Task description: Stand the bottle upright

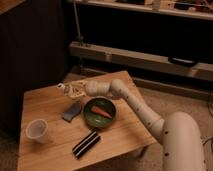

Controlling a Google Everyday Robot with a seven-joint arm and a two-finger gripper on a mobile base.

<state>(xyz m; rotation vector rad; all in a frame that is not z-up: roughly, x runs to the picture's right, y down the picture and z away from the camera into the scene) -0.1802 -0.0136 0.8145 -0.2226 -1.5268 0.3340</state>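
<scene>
The bottle is small and yellowish-clear with a white cap pointing left. It lies roughly sideways in my gripper, over the far left-middle of the wooden table. The gripper is shut on the bottle and holds it well above the tabletop, behind a blue-grey pad. My white arm reaches in from the lower right. The gripper's body hides much of the bottle.
A translucent whitish cup stands at the table's front left. A dark green bowl holding an orange carrot sits in the middle. A black striped flat object lies near the front edge. Dark shelving stands behind the table.
</scene>
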